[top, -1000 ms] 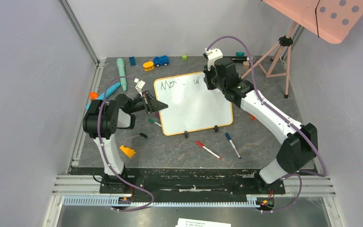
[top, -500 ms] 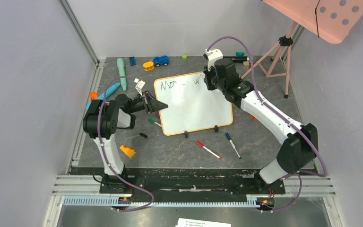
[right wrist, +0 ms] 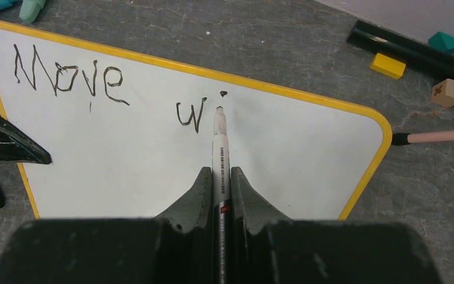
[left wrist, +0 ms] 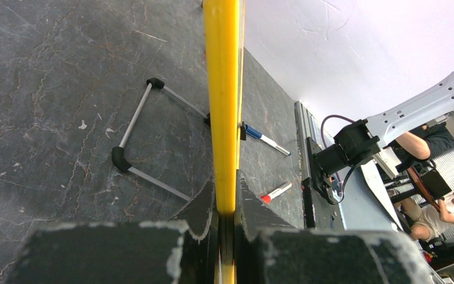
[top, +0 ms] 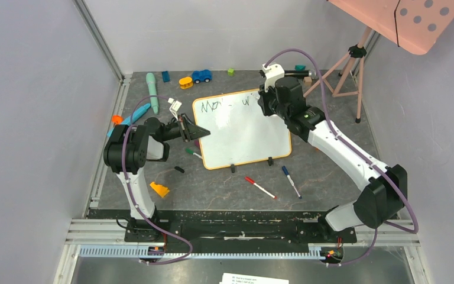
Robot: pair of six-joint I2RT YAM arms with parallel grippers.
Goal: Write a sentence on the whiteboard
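Observation:
The whiteboard [top: 242, 130] with its yellow-orange frame lies tilted in the middle of the table. My left gripper [top: 202, 132] is shut on its left edge, and the frame [left wrist: 223, 106] runs between the jaws. The sentence [right wrist: 65, 77] reads "Move", then "w" and a started "i" [right wrist: 220, 94] along the top row. My right gripper [right wrist: 220, 177] is shut on a white marker [right wrist: 220, 148] whose tip rests just below the dot. From above, the right gripper [top: 267, 102] sits over the board's upper right part.
A red pen [top: 260, 187] and a blue pen [top: 291, 181] lie in front of the board, a green-capped pen [top: 193, 153] at its left. Toys line the back: blue car [top: 201, 76], yellow block [top: 185, 82], teal tubes [top: 152, 92]. A pink tripod [top: 349, 71] stands back right.
The right arm has shifted slightly right along the top row, and a dot has appeared after the "w". The left arm has not moved.

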